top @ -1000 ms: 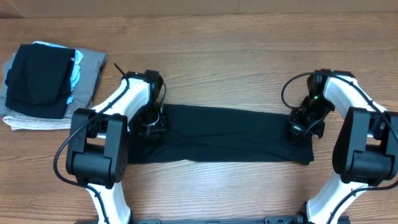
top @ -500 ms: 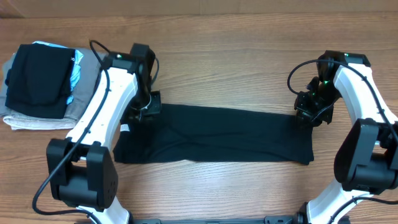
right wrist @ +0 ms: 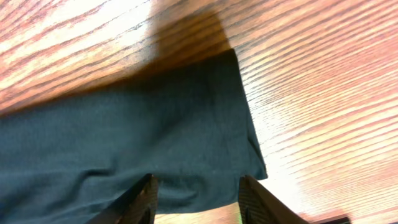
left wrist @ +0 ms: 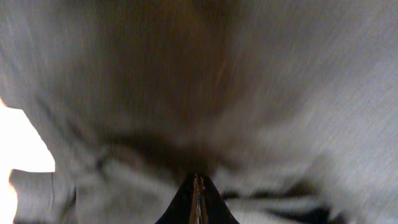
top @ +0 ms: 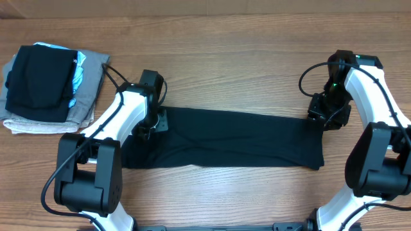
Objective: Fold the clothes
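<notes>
Moves clenched left tool [left wrist: 196,190] over black garment's left end; hovers released right tool [right wrist: 198,183] over right far corner.

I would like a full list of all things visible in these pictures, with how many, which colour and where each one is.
garment: one, black, spread flat in a long strip across the middle of the table
stack of folded clothes: one, black piece on top with light blue, grey and beige below, far left corner area of the table
table: one, brown wood grain, under everything
arms: two, white and black, left arm at the garment's left end, right arm at its right end
left gripper: one, black, fingers shut together, right over the fabric; view is blurred
right gripper: one, black, fingers open, above the garment's right corner
</notes>
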`<state>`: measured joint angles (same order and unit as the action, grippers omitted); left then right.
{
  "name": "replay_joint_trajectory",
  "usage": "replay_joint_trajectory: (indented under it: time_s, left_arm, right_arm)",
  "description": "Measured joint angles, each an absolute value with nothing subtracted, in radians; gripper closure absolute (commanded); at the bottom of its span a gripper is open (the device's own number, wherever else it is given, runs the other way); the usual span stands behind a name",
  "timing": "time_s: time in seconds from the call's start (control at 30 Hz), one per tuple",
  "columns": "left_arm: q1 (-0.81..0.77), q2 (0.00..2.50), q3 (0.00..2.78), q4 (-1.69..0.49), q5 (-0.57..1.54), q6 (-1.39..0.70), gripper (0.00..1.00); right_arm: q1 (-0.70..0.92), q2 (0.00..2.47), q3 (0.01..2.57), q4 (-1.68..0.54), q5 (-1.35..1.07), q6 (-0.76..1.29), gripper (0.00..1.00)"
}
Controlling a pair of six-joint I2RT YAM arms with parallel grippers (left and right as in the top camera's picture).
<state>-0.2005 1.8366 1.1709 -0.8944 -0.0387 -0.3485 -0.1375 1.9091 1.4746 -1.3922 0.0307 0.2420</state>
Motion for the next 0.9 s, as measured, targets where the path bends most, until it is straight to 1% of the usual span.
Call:
replay_joint_trajectory:
  time_s: [0.1,0.33,0.57,0.67,0.9]
  left_arm:
    - [-0.2,1.837,1.168,-0.823,-0.05,-0.347,0.96]
    - [-0.2,1.889,1.166,-0.733,-0.088,-0.342,0.96]
    - [-0.2,1.899,1.172,-0.727,-0.106,-0.33,0.96]
    - [-0.2,1.918,1.22,-0.785,-0.11,-0.319,0.96]
    - [-0.196,1.93,1.493,-1.092,-0.081,-0.315,0.96]
  right_arm:
    - [-0.138,1.909,1.475,-1.385,0.034,0.249,0.52]
    - [-0.138,1.909,1.475,-1.384,0.039,0.255,0.51]
    - [-0.153,1.909,1.475,-1.383,0.042,0.258,0.51]
    - [-0.171,1.909,1.475,-1.384,0.041,0.258,0.51]
    - [-0.19,1.909,1.475,-1.384,0.042,0.258,0.5]
